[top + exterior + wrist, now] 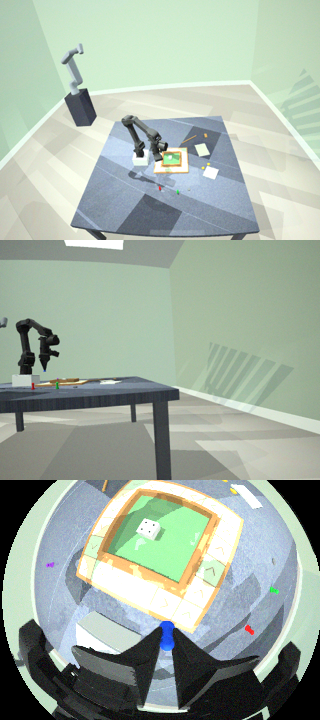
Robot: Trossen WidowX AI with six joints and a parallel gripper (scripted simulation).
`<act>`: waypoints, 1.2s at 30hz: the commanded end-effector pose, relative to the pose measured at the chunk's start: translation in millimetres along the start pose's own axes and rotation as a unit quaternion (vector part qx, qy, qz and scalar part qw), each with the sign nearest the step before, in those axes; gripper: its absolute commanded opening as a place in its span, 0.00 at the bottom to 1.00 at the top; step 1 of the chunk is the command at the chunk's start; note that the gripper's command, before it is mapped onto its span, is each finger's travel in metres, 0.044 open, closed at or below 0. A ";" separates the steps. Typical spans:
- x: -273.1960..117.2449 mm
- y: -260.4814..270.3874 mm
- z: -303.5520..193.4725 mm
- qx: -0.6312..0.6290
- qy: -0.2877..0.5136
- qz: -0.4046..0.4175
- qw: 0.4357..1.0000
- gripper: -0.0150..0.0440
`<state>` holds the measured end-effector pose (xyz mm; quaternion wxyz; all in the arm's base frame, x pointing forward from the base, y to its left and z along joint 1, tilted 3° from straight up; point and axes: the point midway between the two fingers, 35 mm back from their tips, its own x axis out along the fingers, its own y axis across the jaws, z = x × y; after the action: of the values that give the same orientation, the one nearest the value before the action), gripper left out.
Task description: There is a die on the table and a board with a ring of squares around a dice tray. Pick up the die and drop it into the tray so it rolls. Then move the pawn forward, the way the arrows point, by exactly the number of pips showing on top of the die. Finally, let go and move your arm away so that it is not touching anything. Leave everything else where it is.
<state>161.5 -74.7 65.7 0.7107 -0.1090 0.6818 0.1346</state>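
The black two-fingered claw of the robot arm (157,158) (44,369) (167,630) was closed around the small blue pawn (44,370) (167,636), and it held this pawn between its fingertips, up in the air above the table (124,206) (116,397) (60,592). Ahead of the claw, in the wrist view, there was the square board with an orange edge and pale squares with arrows (188,165) (41,385) (122,587). In the middle of this board stood the wooden dice tray with a green floor (178,159) (74,380) (195,555), and the white cube die (170,157) (148,528) was lying inside it, well apart from the claw. The upper face of the die showed, as it seemed from the wrist view, four pips, but the picture was a little coarse. The red pawn (159,188) (33,386) (249,630) and the green pawn (177,191) (57,385) (274,590) were standing on the table to the right of the claw in the wrist view, while a purple pawn (50,565) was at its left, beyond the board. The white base block (140,161) (19,380) (112,632) was also to the left of the claw, but nearer.
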 end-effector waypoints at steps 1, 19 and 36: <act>-25.6 1.9 -2.4 0.000 -0.003 -0.005 1.000 0.25; -38.7 -14.4 16.5 -0.006 -0.003 -0.006 1.000 0.25; -9.9 -56.7 68.6 -0.003 -0.005 -0.007 1.000 0.25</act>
<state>232.2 -101.4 82.5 0.7144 -0.1137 0.6774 0.1339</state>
